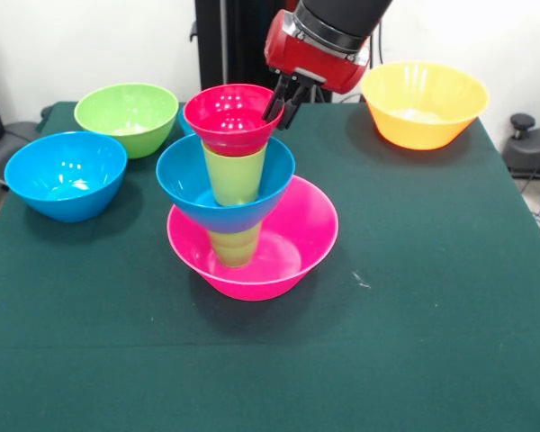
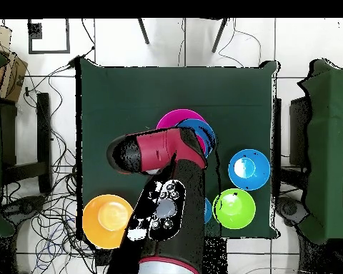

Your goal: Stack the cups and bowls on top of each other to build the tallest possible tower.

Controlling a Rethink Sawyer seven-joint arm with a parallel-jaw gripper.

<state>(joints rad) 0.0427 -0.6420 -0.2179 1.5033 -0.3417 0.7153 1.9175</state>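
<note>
The tower stands mid-table: a wide pink bowl (image 1: 288,247) at the base, a green cup (image 1: 235,247) in it, a medium blue bowl (image 1: 187,180), a second green cup (image 1: 235,173), and a small red bowl (image 1: 227,115) on top. My gripper (image 1: 283,106) comes down from the upper right. Its fingers straddle the red bowl's right rim and close on it. In the overhead view my arm (image 2: 163,153) covers most of the tower, leaving only parts of the pink bowl (image 2: 173,118) and the blue bowl (image 2: 206,135) showing. No yellow-orange cup is in view.
A green bowl (image 1: 126,117) and a blue bowl (image 1: 65,174) sit at the left. An orange bowl (image 1: 423,103) sits at the far right. A small blue bowl (image 1: 183,120) peeks out behind the tower. The table's edges are close to the outer bowls.
</note>
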